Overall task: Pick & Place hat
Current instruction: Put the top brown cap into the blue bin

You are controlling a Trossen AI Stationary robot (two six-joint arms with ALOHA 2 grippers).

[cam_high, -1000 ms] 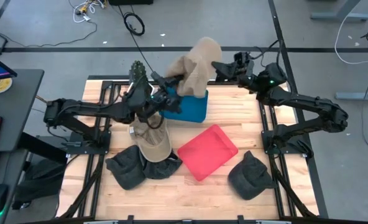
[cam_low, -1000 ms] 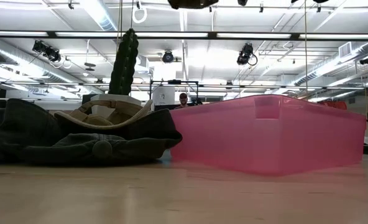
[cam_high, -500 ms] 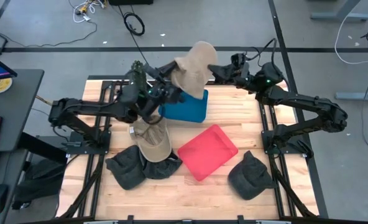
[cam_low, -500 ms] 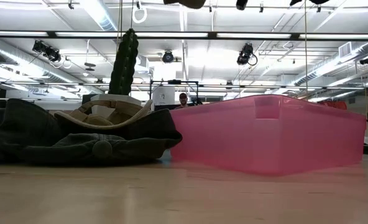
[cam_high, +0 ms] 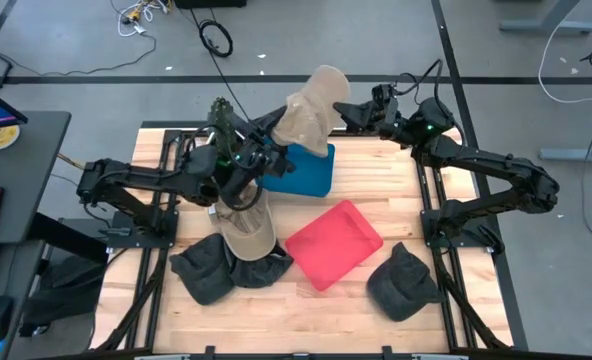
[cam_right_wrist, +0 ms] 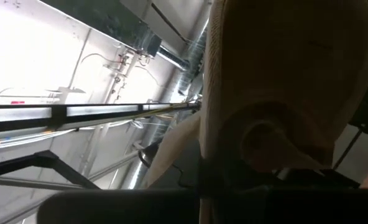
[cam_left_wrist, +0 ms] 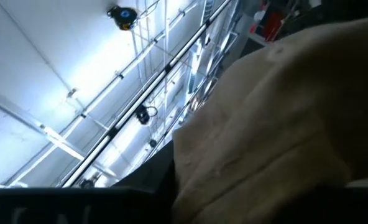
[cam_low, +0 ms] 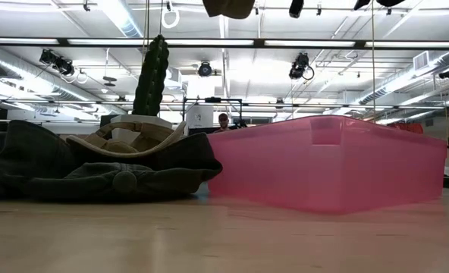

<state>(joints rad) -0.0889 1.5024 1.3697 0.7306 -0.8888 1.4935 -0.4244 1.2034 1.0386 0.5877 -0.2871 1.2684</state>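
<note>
My left gripper [cam_high: 268, 148] has narrowed on the rim of the tan hat [cam_high: 311, 108], which hangs above the blue bin [cam_high: 301, 172]. My right gripper [cam_high: 348, 113] stays clamped on its other side (only the right holds it now), so I can lower it.
</note>
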